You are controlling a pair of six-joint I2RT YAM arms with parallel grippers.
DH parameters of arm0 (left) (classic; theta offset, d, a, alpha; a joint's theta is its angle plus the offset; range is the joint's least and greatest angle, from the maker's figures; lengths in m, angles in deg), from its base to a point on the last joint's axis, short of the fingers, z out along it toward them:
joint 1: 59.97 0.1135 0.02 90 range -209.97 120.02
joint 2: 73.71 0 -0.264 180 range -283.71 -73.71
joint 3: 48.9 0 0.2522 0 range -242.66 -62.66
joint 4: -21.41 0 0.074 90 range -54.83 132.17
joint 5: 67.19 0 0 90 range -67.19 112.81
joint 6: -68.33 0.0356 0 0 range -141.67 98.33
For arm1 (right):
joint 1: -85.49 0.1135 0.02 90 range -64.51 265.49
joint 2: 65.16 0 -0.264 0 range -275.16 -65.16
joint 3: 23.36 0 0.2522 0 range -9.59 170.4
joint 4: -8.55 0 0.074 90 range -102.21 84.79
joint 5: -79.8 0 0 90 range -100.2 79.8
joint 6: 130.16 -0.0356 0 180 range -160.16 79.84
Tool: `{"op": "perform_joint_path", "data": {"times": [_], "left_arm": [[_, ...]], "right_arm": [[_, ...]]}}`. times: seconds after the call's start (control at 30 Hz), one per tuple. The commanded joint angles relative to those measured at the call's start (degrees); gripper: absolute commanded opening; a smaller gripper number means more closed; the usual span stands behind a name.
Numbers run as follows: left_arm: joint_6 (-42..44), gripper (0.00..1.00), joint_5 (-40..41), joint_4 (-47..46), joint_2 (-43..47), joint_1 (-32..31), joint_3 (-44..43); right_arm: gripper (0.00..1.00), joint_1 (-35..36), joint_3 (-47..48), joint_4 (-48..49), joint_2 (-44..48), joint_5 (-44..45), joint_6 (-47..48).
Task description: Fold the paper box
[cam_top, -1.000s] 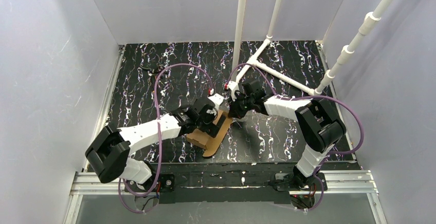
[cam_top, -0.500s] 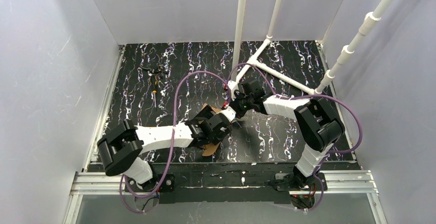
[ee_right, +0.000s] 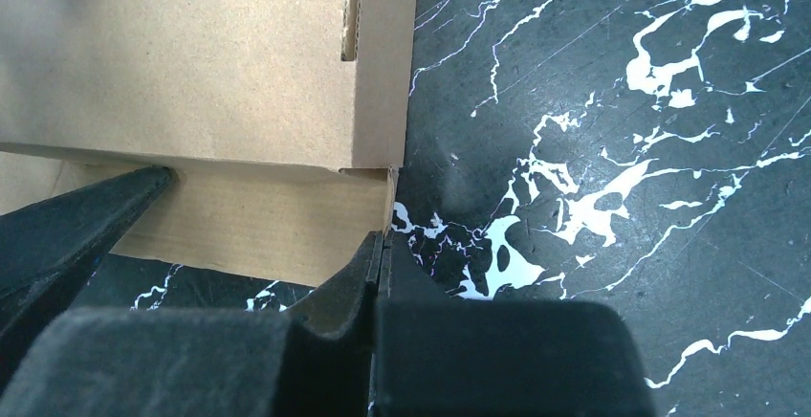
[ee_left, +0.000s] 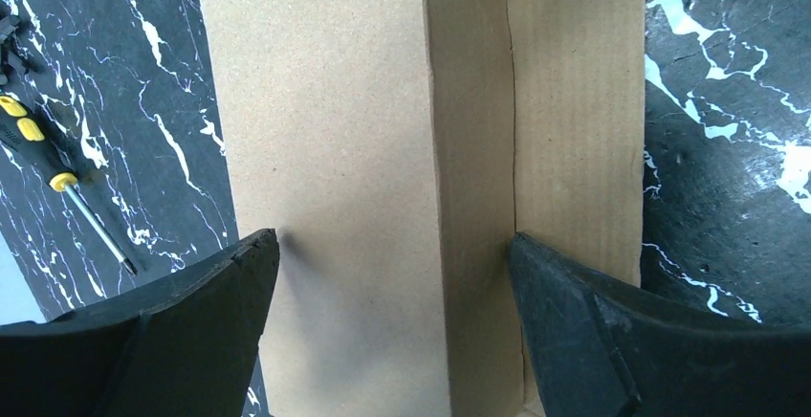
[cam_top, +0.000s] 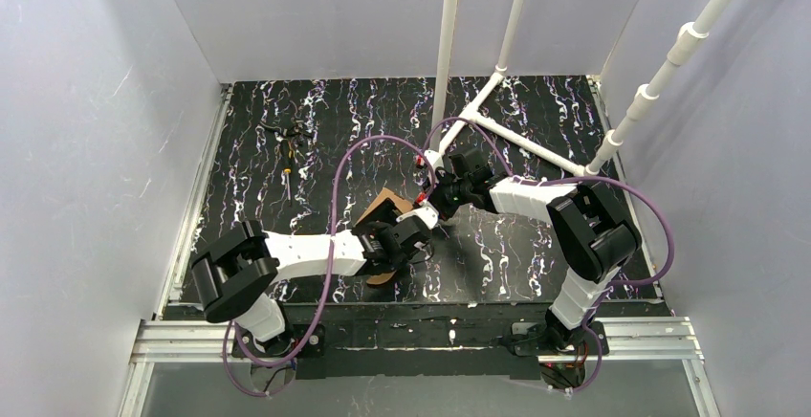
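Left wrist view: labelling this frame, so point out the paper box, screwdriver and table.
paper box (ee_left: 363, 149), left wrist view, its broad front panel
screwdriver (ee_left: 63, 182), left wrist view, yellow collar by the shaft
table (ee_left: 727, 149), left wrist view, bare marbled surface

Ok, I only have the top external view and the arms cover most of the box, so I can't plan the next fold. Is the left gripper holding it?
Observer: No. The left gripper stands open, its fingers spread over a flat face of the paper box, not clamping its edges.
Operator: And the right one?
Observer: The right gripper is shut, tips at the corner of a lower panel, most likely pinching it between them.
Operator: Any fold made?
Observer: Yes, a crease runs lengthwise between the left fingers.
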Motion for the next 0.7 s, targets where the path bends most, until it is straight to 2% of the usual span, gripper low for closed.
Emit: {"op": "perform_joint_path", "data": {"times": [0.0, 0.1, 0.27, 0.4, 0.53, 0.67], "left_arm": [[0.0, 0.84, 2.6, 1.1, -0.5, -0.1, -1.3], [0.1, 0.75, 1.9, 1.5, -1.2, 0.0, -1.6], [-0.7, 0.7, 1.6, 1.5, -1.2, 0.2, -1.3], [-2.6, 0.89, -2.6, 2.9, 2.6, 0.2, -1.7], [-3.7, 0.95, -8.5, 3.9, 8.0, 1.1, -1.2], [-3.7, 0.98, -10.8, 5.2, 10.9, 2.4, -0.7]], "right_arm": [[0.01, 0.2, 2.1, 0.2, -0.8, 0.1, -0.2], [0.01, 0.2, 2.1, 0.2, -0.8, 0.1, -0.3], [0.01, 0.1, 2.2, 0.2, -0.8, 0.3, -0.4], [0.01, 0.0, 2.2, 0.1, -0.9, 0.3, -0.3], [0.01, 0.0, 2.3, 0.2, -1.1, 0.2, -0.4], [0.01, 0.0, 2.3, 0.2, -1.2, 0.1, -0.4]]}}
